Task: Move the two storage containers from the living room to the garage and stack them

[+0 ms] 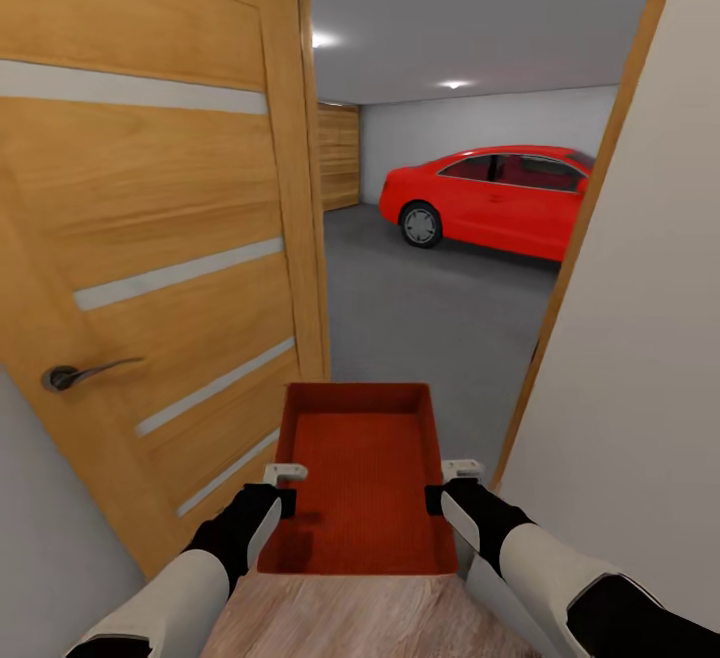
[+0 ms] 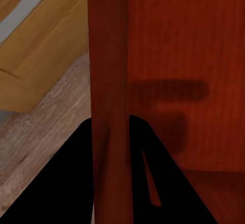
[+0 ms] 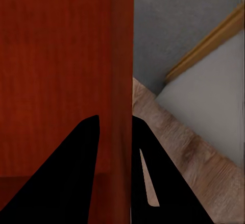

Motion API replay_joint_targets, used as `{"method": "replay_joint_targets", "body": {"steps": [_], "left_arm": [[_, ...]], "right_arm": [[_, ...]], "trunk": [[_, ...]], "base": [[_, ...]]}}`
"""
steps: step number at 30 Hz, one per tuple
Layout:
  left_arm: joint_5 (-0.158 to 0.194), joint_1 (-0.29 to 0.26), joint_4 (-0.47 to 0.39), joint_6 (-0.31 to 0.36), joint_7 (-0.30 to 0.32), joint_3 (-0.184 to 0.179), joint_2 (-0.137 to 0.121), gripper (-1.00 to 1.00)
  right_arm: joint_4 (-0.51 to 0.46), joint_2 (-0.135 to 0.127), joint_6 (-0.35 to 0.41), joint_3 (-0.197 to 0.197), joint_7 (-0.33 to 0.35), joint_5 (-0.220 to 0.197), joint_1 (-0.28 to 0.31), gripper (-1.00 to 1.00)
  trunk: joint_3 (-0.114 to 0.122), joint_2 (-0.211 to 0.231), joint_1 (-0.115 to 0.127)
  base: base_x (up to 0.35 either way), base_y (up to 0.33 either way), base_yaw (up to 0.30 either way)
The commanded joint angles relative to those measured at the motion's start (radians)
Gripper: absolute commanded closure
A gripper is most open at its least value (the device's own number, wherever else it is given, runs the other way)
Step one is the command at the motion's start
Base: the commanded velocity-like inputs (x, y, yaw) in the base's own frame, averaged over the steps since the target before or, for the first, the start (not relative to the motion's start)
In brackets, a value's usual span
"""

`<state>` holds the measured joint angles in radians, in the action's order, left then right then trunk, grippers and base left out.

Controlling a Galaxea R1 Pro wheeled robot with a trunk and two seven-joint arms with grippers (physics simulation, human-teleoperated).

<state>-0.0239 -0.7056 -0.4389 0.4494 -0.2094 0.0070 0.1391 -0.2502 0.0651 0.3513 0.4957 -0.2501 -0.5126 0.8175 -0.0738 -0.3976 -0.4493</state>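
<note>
Bin (image 1: pixel 360 478): carried low in the doorway, long axis running near to far, open top up.
Left tool (image 1: pixel 284 488): clamped over the bin's left wall.
Right tool (image 1: pixel 448 486): pinching the right wall.
Hidden: bin's near end overlaps the wood floor (image 1: pixel 350 618).
Room: door (image 1: pixel 150 238) close left, wall (image 1: pixel 640 338) close right; grey garage floor (image 1: pixel 430 318) open ahead, car (image 1: pixel 490 198) far right.

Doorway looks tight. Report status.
Left gripper and right gripper clamp the bin's side walls. Bin at garage threshold. Open door close on left.
</note>
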Motion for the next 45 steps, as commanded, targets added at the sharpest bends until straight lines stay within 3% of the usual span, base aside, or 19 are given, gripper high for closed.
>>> {"method": "replay_joint_targets", "body": {"steps": [1, 18, 45], "left_arm": [[-0.021, 0.000, 0.036, 0.058, -0.008, -0.013, -0.007, 1.00], [-0.021, 0.000, 0.036, 0.058, -0.008, -0.013, -0.007, 1.00], [-0.021, 0.000, 0.036, 0.060, -0.008, -0.014, -0.007, 1.00]], "right_arm": [[-0.021, -0.001, 0.001, 0.041, -0.006, -0.021, 0.002, 1.00], [-0.021, -0.001, 0.001, 0.041, -0.006, -0.021, 0.002, 1.00], [-0.021, -0.002, 0.001, 0.041, -0.006, -0.021, 0.002, 1.00]], "trunk": [[-0.002, -0.002, -0.001], [-0.002, -0.002, -0.001], [-0.002, -0.002, -0.001]], "base": [[0.000, 0.000, -0.242], [0.000, 0.000, -0.219], [0.201, 0.172, -0.006]]}}
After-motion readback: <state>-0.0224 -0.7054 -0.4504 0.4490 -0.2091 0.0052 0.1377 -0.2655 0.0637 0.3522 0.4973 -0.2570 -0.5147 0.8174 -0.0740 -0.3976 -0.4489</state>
